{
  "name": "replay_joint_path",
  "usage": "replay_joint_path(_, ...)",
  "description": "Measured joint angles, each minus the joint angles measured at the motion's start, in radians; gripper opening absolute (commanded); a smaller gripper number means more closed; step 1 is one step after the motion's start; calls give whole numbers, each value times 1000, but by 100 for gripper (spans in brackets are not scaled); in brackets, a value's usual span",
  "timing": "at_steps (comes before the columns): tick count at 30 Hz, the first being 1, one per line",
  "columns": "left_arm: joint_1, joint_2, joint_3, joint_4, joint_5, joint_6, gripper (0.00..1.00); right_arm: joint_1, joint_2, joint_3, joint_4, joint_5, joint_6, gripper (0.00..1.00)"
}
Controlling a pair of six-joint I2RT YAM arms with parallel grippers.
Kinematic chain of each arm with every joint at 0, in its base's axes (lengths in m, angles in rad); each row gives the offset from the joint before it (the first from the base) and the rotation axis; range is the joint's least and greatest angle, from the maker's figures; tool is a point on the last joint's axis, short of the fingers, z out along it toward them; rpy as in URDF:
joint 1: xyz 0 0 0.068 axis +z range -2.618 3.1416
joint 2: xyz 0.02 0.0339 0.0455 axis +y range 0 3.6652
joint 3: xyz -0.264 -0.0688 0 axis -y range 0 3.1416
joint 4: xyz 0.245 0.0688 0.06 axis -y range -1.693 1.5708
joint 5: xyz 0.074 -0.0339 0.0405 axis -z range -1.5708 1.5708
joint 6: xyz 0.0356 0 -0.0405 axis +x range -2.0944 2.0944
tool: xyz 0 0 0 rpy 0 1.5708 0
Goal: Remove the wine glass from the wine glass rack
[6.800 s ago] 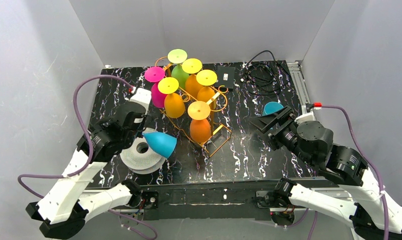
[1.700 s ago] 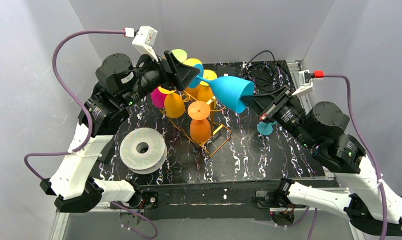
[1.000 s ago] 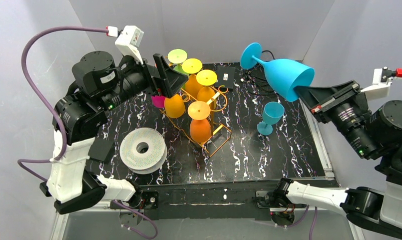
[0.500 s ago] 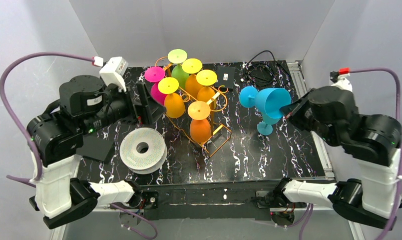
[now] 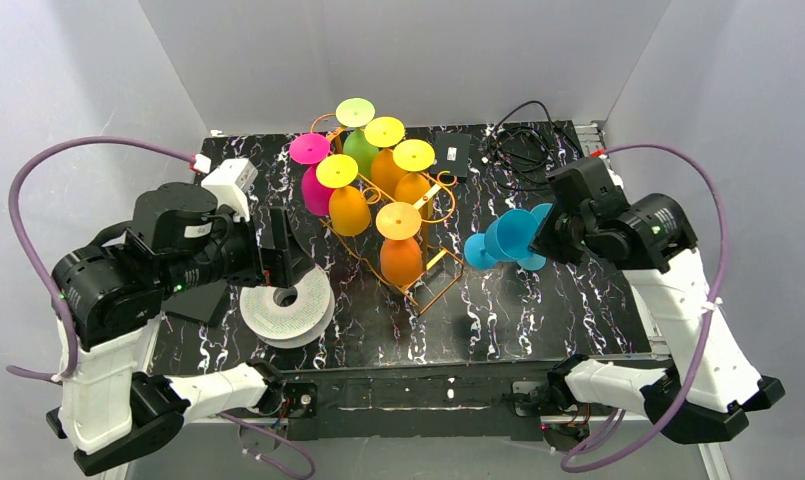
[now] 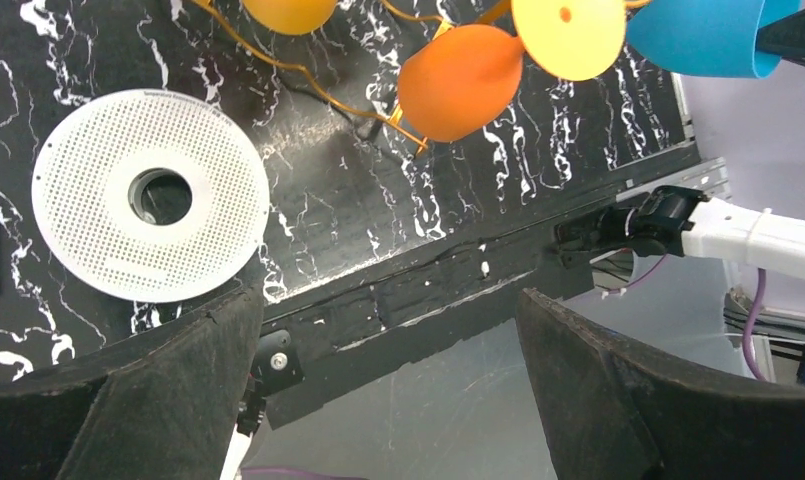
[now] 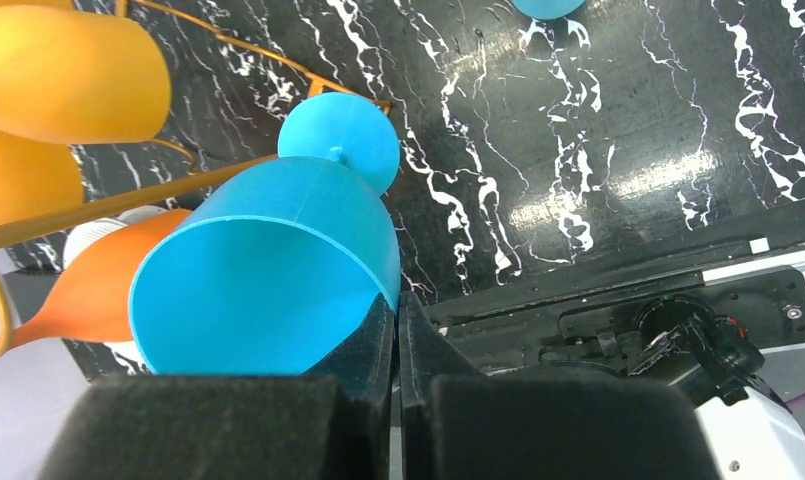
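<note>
The orange-gold wire wine glass rack (image 5: pixel 433 275) stands mid-table with pink, green and orange glasses hanging bowl-down under pink and yellow feet. My right gripper (image 5: pixel 546 232) (image 7: pixel 398 300) is shut on the rim of a blue wine glass (image 5: pixel 508 237) (image 7: pixel 278 255), one finger inside the bowl. This glass lies tipped sideways just right of the rack, its foot (image 7: pixel 340 140) pointing at the rack. Over the white spool, my left gripper (image 5: pixel 281 255) (image 6: pixel 388 380) is open and holds nothing; its view shows an orange glass (image 6: pixel 458 80) and the blue one (image 6: pixel 703 35).
A round white filament spool (image 5: pixel 286 305) (image 6: pixel 150 195) lies front left. Partly hidden behind the held glass stands a second blue glass (image 5: pixel 544 211); its foot (image 7: pixel 546 6) shows. Black cables (image 5: pixel 523 145) and a small black box (image 5: pixel 450 153) sit at the back.
My right arm has swung the blue glass down from high at the back right to low beside the rack. The left arm has drawn back from the rack toward the spool.
</note>
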Motion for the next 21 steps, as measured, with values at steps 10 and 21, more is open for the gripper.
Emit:
replay_joint_path(10, 0, -102, -238, 7, -35, -58, 98, -62, 21, -192, 114, -27, -67, 1)
replay_joint_path(21, 0, -173, -345, 31, -59, -89, 98, -153, 76, -338, 228, -31, -171, 1)
